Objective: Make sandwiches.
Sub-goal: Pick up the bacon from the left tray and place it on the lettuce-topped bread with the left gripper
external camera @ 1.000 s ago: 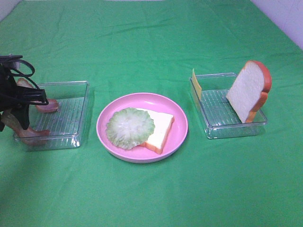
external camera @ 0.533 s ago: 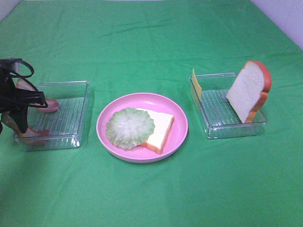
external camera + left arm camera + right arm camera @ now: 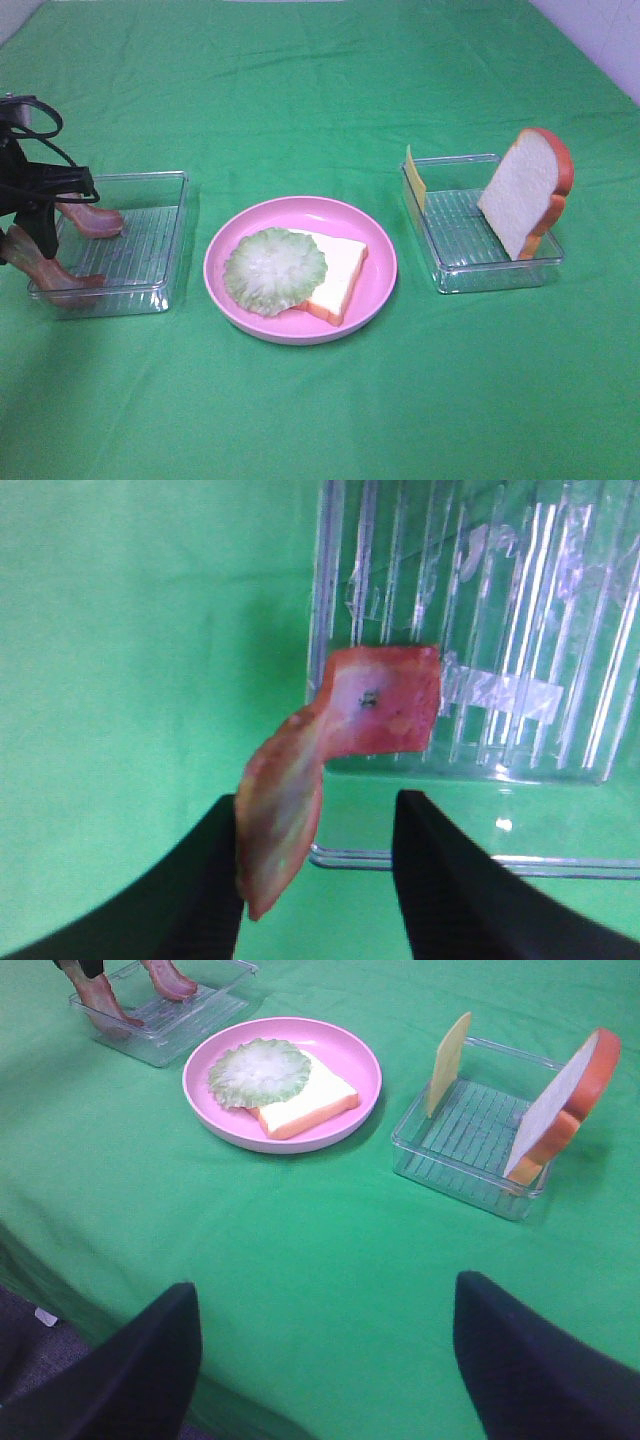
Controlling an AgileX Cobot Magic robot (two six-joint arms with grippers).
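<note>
Wrinkled green table cloth (image 3: 320,90). Round glossy pink plastic plate (image 3: 378,265). Round pale green toy lettuce leaf (image 3: 274,270), whitish veining. Flat white toy bread slice (image 3: 342,262), orange-brown crust; upright white toy bread slice (image 3: 518,190), same crust. Thin yellow toy cheese slice (image 3: 415,182). Reddish-brown toy bacon strips (image 3: 92,220), paler streaks. Clear ribbed rectangular plastic trays (image 3: 178,240).
</note>
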